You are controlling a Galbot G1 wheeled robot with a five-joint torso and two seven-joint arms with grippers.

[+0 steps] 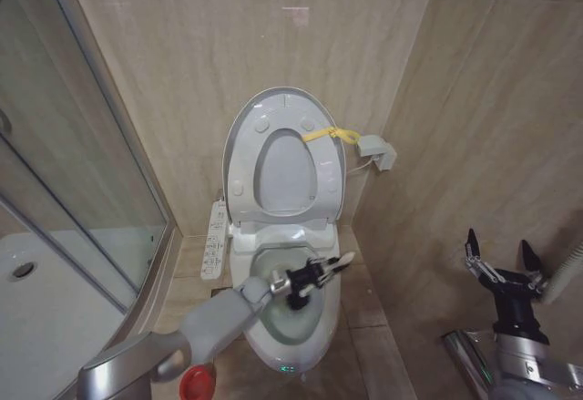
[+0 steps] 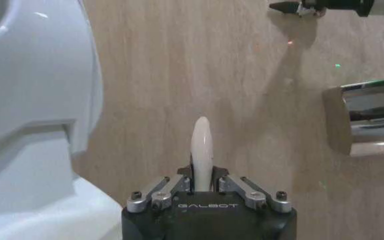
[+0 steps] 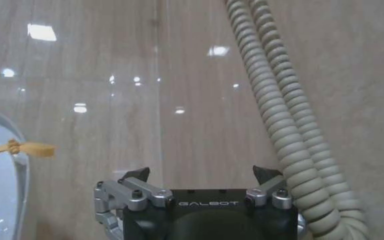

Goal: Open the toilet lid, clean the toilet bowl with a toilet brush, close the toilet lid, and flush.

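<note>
The toilet lid [image 1: 273, 107] stands upright against the back wall, with the ring seat [image 1: 284, 174] raised against it and a yellow strap [image 1: 330, 133] at its edge. Below lies the open toilet bowl [image 1: 273, 327], a green light on its front. My left gripper [image 1: 310, 280] hovers over the bowl, shut on the toilet brush's cream handle [image 1: 342, 260], which points toward the right wall. The brush's dark head blends with the gripper. In the left wrist view the handle [image 2: 201, 147] sticks out between the shut fingers beside the bowl's outside [image 2: 32, 110]. My right gripper [image 1: 499, 256] waits open at the lower right.
A glass shower screen [image 1: 82, 190] and the white shower tray [image 1: 41, 318] lie to the left. A control panel [image 1: 216, 239] sits beside the toilet, a red holder [image 1: 197, 384] on the floor, a grey box [image 1: 377, 152] on the wall. Coiled hoses [image 3: 279, 125] hang by the right gripper.
</note>
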